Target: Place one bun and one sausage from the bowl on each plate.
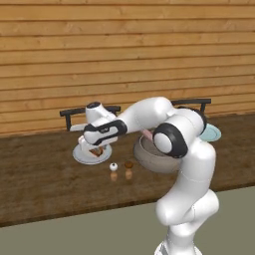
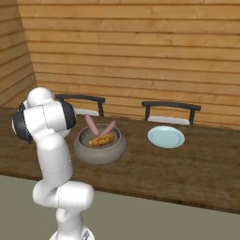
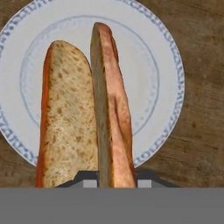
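My gripper (image 3: 116, 183) is shut on a split bun (image 3: 109, 109), one half edge-on between the fingers and the other half showing its cut face. It hangs low over the pale grey-white plate (image 3: 168, 74); I cannot tell if it touches. From the left base, the gripper (image 1: 94, 148) sits over that plate (image 1: 78, 156) at the table's left. The stone bowl (image 2: 96, 154) holds two pink sausages (image 2: 91, 124) and another bun (image 2: 102, 139). The blue-green plate (image 2: 166, 136) lies bare to its right.
Two tiny shakers, one white (image 1: 113, 167) and one brown (image 1: 128, 165), stand between the grey-white plate and the bowl (image 1: 149, 160). Dark chairs (image 2: 171, 107) stand behind the wooden table (image 2: 187, 178), against a plank wall.
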Controlling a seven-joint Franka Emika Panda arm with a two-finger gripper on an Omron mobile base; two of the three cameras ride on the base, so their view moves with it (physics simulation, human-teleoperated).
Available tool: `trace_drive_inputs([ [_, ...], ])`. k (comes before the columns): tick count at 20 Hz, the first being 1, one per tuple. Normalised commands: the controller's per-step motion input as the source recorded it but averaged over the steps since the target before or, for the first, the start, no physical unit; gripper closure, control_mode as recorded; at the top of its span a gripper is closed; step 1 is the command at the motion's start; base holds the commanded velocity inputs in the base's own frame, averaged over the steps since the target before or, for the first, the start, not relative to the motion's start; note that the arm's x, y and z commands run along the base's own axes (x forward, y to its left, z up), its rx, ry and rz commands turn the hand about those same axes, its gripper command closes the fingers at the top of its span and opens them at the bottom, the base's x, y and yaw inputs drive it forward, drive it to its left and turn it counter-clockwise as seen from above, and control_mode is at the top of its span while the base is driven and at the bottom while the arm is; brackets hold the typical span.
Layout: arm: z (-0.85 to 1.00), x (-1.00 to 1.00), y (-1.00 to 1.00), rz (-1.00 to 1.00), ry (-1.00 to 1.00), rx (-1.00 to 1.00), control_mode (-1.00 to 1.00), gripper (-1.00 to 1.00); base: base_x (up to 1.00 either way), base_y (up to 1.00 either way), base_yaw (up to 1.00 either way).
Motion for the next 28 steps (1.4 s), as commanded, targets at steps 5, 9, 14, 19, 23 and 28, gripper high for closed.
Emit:
trace_drive_inputs([
  [5, -0.23, 0.0, 0.01, 0.0, 0.0, 0.0, -1.0, -1.0, 0.0, 0.0, 0.0],
  [9, 0.01, -0.06, 0.0, 0.0, -0.03, 0.01, -1.0, -1.0, 0.0, 0.0, 0.0],
  [14, 0.06, 0.0, 0.0, 0.0, -0.04, 0.0, -1.0, -1.0, 0.0, 0.0, 0.0],
  [19, 0.02, 0.0, 0.0, 0.0, -0.05, 0.0, -1.0, -1.0, 0.0, 0.0, 0.0],
  [23, 0.09, -0.01, -0.04, 0.0, -0.01, 0.0, -1.0, -1.0, 0.0, 0.0, 0.0],
  [28, 0.03, -0.02, 0.01, -0.02, 0.0, -0.13, -1.0, -1.0, 0.0, 0.0, 0.0],
])
